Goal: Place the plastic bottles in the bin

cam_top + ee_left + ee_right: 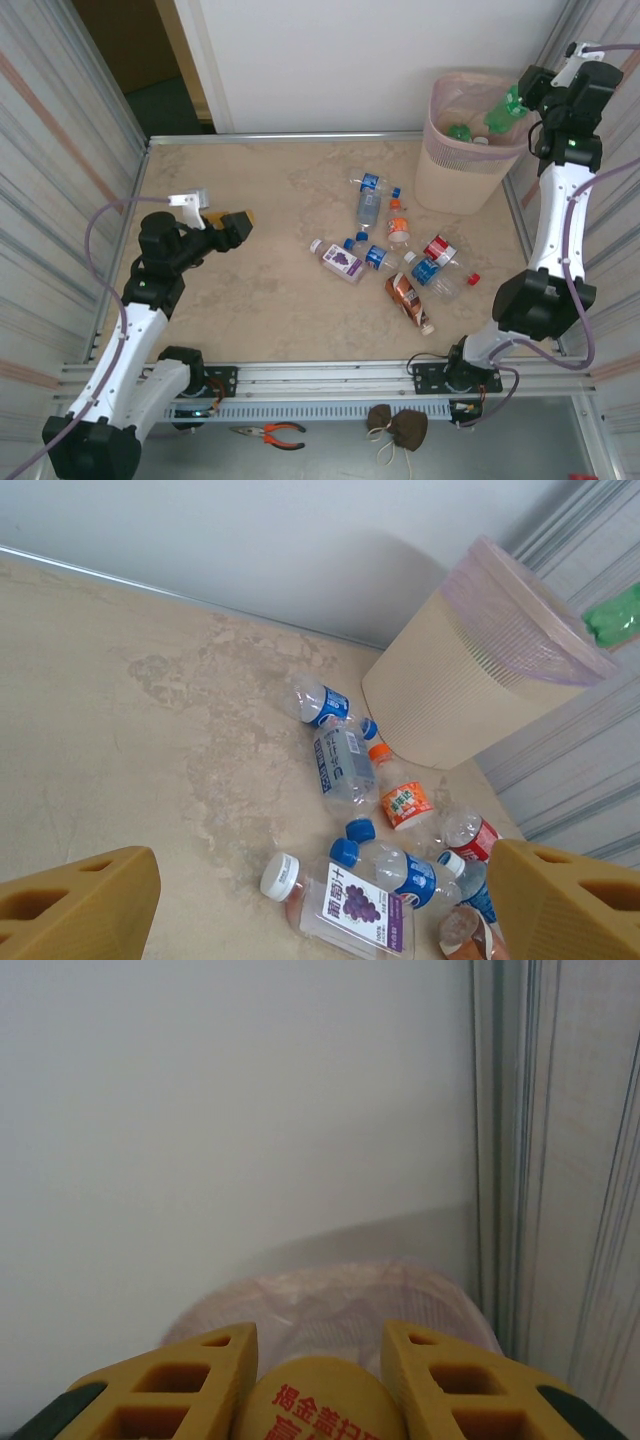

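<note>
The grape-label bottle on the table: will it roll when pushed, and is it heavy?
The grape-label bottle lies on its side, so it may roll. It looks empty, probably light. The blue-capped bottle beside it might shift.

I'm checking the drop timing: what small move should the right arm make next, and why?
Probably open the right pincer and let the green bottle fall. The pincer is shut on the bottle, and in the top view the bottle hangs over the open mouth of the bin. The right wrist view shows the bin's rim just below the fingers, so the drop looks likely to land inside.
</note>
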`<action>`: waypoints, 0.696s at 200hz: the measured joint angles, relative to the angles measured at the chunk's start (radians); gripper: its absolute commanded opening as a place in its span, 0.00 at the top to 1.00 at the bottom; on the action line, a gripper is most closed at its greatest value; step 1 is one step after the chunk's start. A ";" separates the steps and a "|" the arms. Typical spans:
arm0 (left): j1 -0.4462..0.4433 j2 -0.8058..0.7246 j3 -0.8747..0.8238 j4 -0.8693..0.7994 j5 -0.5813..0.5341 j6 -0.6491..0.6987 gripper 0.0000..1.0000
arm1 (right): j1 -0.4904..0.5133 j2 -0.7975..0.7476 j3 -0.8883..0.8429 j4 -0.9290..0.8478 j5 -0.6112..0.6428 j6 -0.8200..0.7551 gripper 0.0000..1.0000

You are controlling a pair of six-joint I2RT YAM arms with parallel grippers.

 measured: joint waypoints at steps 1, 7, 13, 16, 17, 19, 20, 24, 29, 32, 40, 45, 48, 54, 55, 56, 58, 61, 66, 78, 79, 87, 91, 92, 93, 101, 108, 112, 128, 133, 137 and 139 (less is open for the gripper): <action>0.000 0.000 0.000 0.000 0.000 0.000 0.15 | 0.000 0.003 0.005 -0.005 0.001 -0.005 0.84; 0.002 0.002 0.000 0.000 0.000 0.000 0.15 | 0.000 0.018 0.021 -0.026 0.003 -0.025 0.84; 0.005 0.004 0.000 0.000 0.000 0.000 0.15 | 0.002 0.033 0.037 -0.051 0.005 -0.048 0.84; 0.005 0.005 0.000 0.000 0.000 0.000 0.15 | 0.002 0.038 0.043 -0.060 0.007 -0.055 0.84; 0.005 0.005 0.000 0.000 0.000 0.000 0.15 | 0.002 0.040 0.045 -0.062 0.007 -0.056 0.84; 0.006 0.006 0.000 0.000 0.000 0.000 0.15 | 0.003 0.044 0.050 -0.070 0.009 -0.066 0.84; 0.006 0.006 0.000 0.000 0.001 0.000 0.15 | 0.004 0.046 0.053 -0.076 0.010 -0.071 0.84; 0.007 0.007 0.000 0.000 0.000 0.000 0.14 | 0.006 0.052 0.061 -0.091 0.016 -0.080 0.84; 0.010 0.008 0.000 0.000 0.001 0.000 0.14 | 0.009 0.061 0.074 -0.115 0.023 -0.099 0.84; 0.012 0.008 0.000 0.000 0.001 0.000 0.14 | 0.012 0.066 0.080 -0.127 0.027 -0.107 0.84; 0.019 0.009 0.000 0.000 0.001 0.000 0.14 | 0.019 0.079 0.100 -0.161 0.035 -0.132 0.84; 0.024 0.009 0.000 0.000 0.001 0.000 0.14 | 0.025 0.087 0.111 -0.179 0.041 -0.148 0.84; 0.027 0.009 0.000 0.000 0.001 0.000 0.14 | 0.028 0.092 0.117 -0.190 0.046 -0.154 0.84; 0.035 0.009 0.000 0.001 0.002 0.000 0.14 | 0.035 0.100 0.128 -0.208 0.053 -0.169 0.84; 0.036 0.009 0.000 0.001 0.002 0.000 0.14 | 0.035 0.102 0.131 -0.212 0.053 -0.173 0.84; 0.038 0.009 0.000 0.001 0.002 0.000 0.14 | 0.036 0.103 0.132 -0.214 0.054 -0.174 0.84; 0.040 0.010 0.000 0.002 0.003 0.000 0.14 | 0.038 0.107 0.135 -0.219 0.056 -0.179 0.84; 0.044 0.010 0.000 0.002 0.005 0.000 0.14 | 0.041 0.111 0.139 -0.228 0.059 -0.185 0.84; 0.050 0.012 0.000 0.004 0.008 0.000 0.14 | 0.046 0.119 0.145 -0.240 0.063 -0.195 0.84; 0.063 0.019 0.000 0.014 0.013 0.000 0.14 | 0.053 0.140 0.150 -0.261 0.077 -0.215 0.84; 0.065 0.020 0.000 0.015 0.014 0.000 0.14 | 0.053 0.141 0.150 -0.262 0.077 -0.216 0.84; 0.074 0.027 0.000 0.021 0.021 0.000 0.14 | 0.054 0.156 0.151 -0.275 0.083 -0.229 0.84; 0.077 0.029 0.000 0.023 0.026 0.000 0.14 | 0.054 0.163 0.151 -0.281 0.086 -0.232 0.83; 0.079 0.031 0.000 0.023 0.027 0.000 0.14 | 0.054 0.166 0.151 -0.283 0.087 -0.233 0.83; 0.080 0.032 0.000 0.023 0.028 0.000 0.14 | 0.054 0.168 0.151 -0.285 0.088 -0.233 0.84; 0.090 0.038 0.000 0.023 0.036 0.000 0.14 | 0.054 0.186 0.151 -0.295 0.097 -0.238 0.83; 0.097 0.043 0.000 0.023 0.040 0.000 0.14 | 0.054 0.203 0.151 -0.301 0.101 -0.242 0.83; 0.101 0.045 0.000 0.023 0.043 -0.001 0.14 | 0.053 0.214 0.151 -0.304 0.103 -0.248 0.83; 0.111 0.050 0.000 0.024 0.051 0.000 0.14 | 0.052 0.252 0.151 -0.315 0.107 -0.255 0.82; 0.113 0.051 0.000 0.025 0.054 -0.001 0.14 | 0.051 0.262 0.151 -0.318 0.107 -0.255 0.81; 0.114 0.052 0.000 0.027 0.058 -0.001 0.14 | 0.051 0.271 0.151 -0.320 0.107 -0.256 0.81; 0.116 0.053 0.000 0.028 0.059 -0.001 0.14 | 0.051 0.275 0.151 -0.320 0.108 -0.256 0.81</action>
